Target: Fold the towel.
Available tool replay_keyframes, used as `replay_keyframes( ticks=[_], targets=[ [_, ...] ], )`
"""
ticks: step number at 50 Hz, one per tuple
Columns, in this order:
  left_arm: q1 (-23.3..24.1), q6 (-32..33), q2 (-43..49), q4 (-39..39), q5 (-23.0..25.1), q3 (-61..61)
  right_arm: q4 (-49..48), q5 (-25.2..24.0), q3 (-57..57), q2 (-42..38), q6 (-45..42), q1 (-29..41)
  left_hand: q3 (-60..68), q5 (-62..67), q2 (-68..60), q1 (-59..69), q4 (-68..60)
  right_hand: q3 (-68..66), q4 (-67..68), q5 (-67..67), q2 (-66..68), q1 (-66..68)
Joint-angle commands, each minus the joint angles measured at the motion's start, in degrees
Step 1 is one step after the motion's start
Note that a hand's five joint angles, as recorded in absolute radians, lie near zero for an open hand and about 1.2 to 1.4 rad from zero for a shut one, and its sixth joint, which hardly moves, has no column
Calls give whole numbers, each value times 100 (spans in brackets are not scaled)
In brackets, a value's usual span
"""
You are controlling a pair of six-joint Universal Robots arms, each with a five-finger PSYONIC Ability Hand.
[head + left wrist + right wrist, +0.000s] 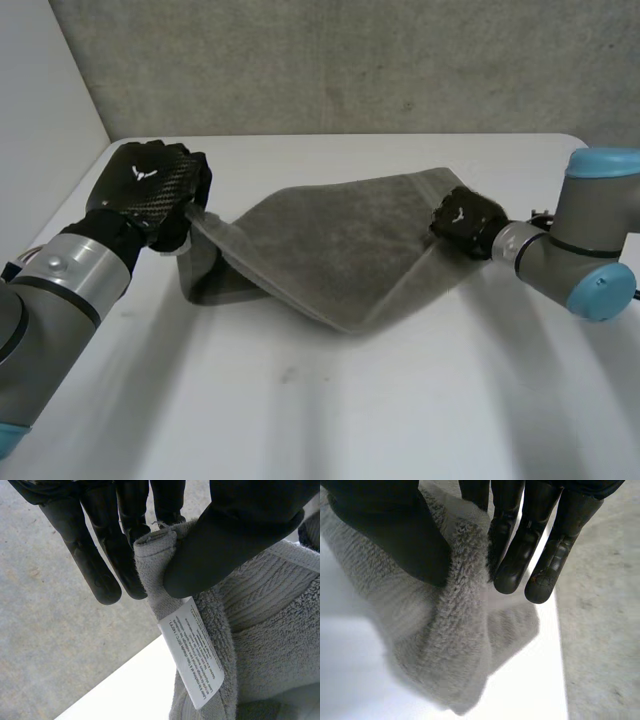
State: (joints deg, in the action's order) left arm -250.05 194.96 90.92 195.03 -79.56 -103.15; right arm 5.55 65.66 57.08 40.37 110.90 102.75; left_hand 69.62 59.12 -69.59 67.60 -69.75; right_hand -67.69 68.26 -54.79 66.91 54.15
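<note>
Grey terry towel (330, 250) on the white table (350, 410), stretched crosswise between both hands. Its middle and near edge lie on the table; both ends are lifted off it. A woven band runs across the cloth near the right end. Can't tell how many layers lie at the left end.

Robot's left hand (150, 190) is at the towel's left end, raised above it. In the left wrist view, the thumb (225, 545) clamps a towel corner against the nearest fingers (127, 550), with the hem bunched in the pinch. The remaining fingers are straight, beside the corner and clear of the cloth. A white label (195, 660) hangs from the towel's hem just under the thumb; its print is too small to read.

Robot's right hand (468, 222) is at the towel's far right corner. In the right wrist view, a ridge of towel is nipped between thumb and fingers, and the fingertips reach past the ridge. From that pinch the towel drapes down to the table.

A grey wall (330, 60) stands beyond the towel's far edge.
</note>
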Motion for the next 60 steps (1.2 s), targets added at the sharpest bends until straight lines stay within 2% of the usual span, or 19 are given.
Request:
replay_keyframes(
  ticks=[1, 7, 12, 15, 20, 26, 32, 34, 37, 39, 43, 48, 49, 51, 52, 54, 55, 56, 60],
  targets=[
    [-18, 7, -101, -9, -7, 58, -133, 78, 382, 1084, 1237, -404, 1038, 1088, -1041, 1240, -1025, -1231, 1174, -1521, 1309, 2585],
    [-176, 16, -365, -44, -15, 164, -116, 70, 761, 2116, 2402, -844, 1038, 1088, -1041, 1240, -1025, -1231, 1174, -1521, 1309, 2585],
    [-632, -63, -707, -105, -68, 681, -11, 79, 1033, 3361, 3533, -1353, 1038, 1088, -1041, 1240, -1025, -1231, 1174, -1521, 1309, 2585],
    [-712, -116, -796, -158, -86, 841, 165, 70, 1033, 3680, 3694, -1495, 1038, 1088, -1041, 1240, -1025, -1231, 1174, -1521, 1309, 2585],
    [-923, -440, -936, -771, -278, 1577, 1287, -44, 937, 4584, 3782, -1881, 1038, 1088, -1041, 1240, -1025, -1231, 1174, -1521, 1309, 2585],
    [-967, -432, -690, -1714, -314, 1860, 2117, -150, 1095, 4568, 3518, -1846, 1038, 1088, -1041, 1240, -1025, -1231, 1174, -1521, 1309, 2585],
    [-818, -388, 575, -2285, -314, 1816, 2591, 8, 1552, 3891, 2349, -1354, 1038, 1088, -1041, 1240, -1025, -1231, 1174, -1521, 1309, 2585],
    [-608, -310, 1249, -2355, -323, 1886, 2688, 279, 1561, 3366, 1806, -1048, 1038, 1088, -1041, 1240, -1025, -1231, 1174, -1521, 1309, 2585],
    [-501, -186, 1577, -2382, -358, 1983, 2706, 544, 1499, 3100, 1663, -932, 1038, 1088, -1041, 1240, -1025, -1231, 1174, -1521, 1309, 2585],
    [-396, 242, 2207, -2373, -384, 2394, 2697, 1122, 1106, 2584, 1497, -723, 1038, 1088, -1041, 1240, -1025, -1231, 1174, -1521, 1309, 2585],
    [-334, 684, 2676, -2408, -420, 3038, 2591, 1573, 436, 2080, 1444, -423, 1038, 1088, -1041, 1240, -1025, -1231, 1174, -1521, 1309, 2585],
    [-299, 1079, 3448, -2496, -674, 5247, 1532, 1731, -1256, 1484, 1601, -159, 1038, 1088, -1041, 1240, -1025, -1231, 1174, -1521, 1309, 2585],
    [-299, 1079, 3450, -2496, -674, 5253, 1528, 1731, -1261, 1483, 1602, -159, 1038, 1088, -1041, 1240, -1025, -1231, 1174, -1521, 1309, 2585],
    [-290, 1001, 3633, -2252, -753, 6503, 190, 1853, -1917, 1456, 1960, -89, 1038, 1088, -1041, 1240, -1025, -1231, 1174, -1521, 1309, 2585],
    [-290, 1000, 3634, -2250, -754, 6510, 183, 1854, -1920, 1456, 1962, -89, 1038, 1088, -1041, 1240, -1025, -1231, 1174, -1521, 1309, 2585],
    [-238, 826, 3713, -1515, -841, 7359, -1513, 2099, -1860, 1701, 2443, 95, 1038, 1088, -1041, 1240, -1025, -1231, 1174, -1521, 1309, 2585],
    [-238, 825, 3713, -1512, -841, 7362, -1522, 2100, -1858, 1703, 2446, 96, 1038, 1088, -1041, 1240, -1025, -1231, 1174, -1521, 1309, 2585],
    [-238, 598, 3652, -1042, -955, 7467, -2270, 2196, -1589, 1920, 2594, 105, 1038, 1088, -1041, 1240, -1025, -1231, 1174, -1521, 1309, 2585],
    [-308, 104, 3564, -343, -1167, 7424, -3157, 2206, -848, 2353, 2630, 105, 1038, 1088, -1041, 1240, -1025, -1231, 1174, -1521, 1309, 2585]
  ],
)
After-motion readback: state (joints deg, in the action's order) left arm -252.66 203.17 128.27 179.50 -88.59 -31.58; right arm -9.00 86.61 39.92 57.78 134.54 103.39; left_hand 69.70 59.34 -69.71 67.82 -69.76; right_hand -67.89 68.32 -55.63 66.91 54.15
